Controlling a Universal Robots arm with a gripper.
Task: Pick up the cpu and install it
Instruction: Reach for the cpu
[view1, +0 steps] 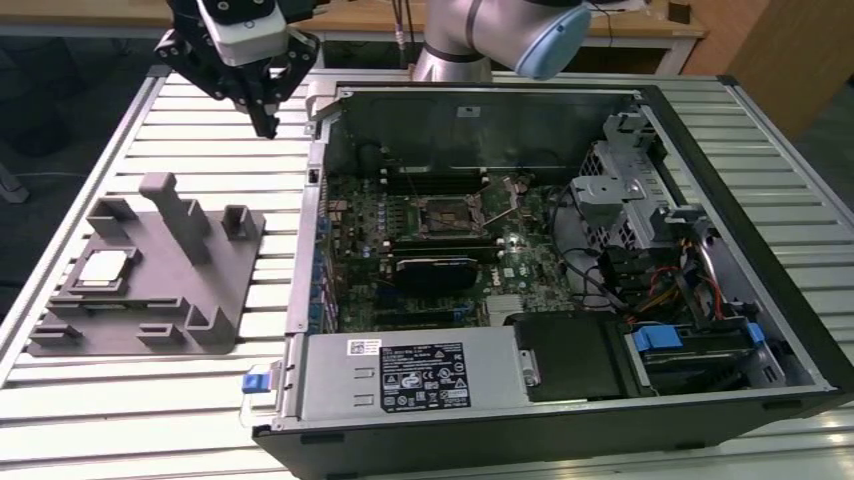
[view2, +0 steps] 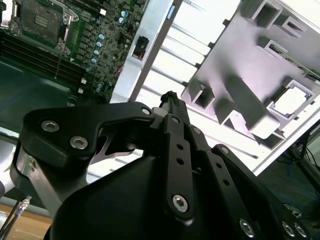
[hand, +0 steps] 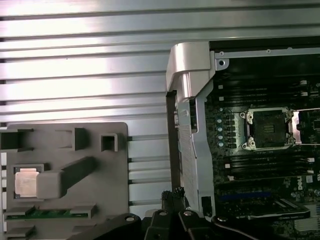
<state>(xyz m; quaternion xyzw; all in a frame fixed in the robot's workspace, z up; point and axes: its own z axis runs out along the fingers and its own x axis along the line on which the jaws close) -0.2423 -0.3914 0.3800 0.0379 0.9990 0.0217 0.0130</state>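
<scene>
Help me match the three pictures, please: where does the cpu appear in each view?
Exterior view: the cpu lies in a recess of the gray holder, at the exterior view's left.
Second wrist view: the cpu sits in that same recess, next to the holder's tall post.
First wrist view: the cpu is in the recess, beside the post.
Shared landmark: the tall post of the holder.
</scene>
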